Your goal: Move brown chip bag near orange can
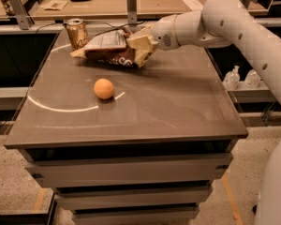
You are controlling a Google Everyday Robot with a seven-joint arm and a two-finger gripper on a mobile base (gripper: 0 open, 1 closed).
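Observation:
The brown chip bag point(111, 50) lies at the back of the table top, dark brown with a white label panel and pale edges. Its left end reaches close to the orange can point(77, 33), which stands upright at the back left corner. My gripper point(141, 47) comes in from the right on the white arm and is shut on the right end of the brown chip bag, holding it low over the table.
A round orange fruit point(104, 88) sits on the grey table point(178, 107) left of centre. A metal post point(131, 4) stands behind the bag. Two white bottles point(241, 78) sit on a lower shelf at the right. Drawers are below the table front.

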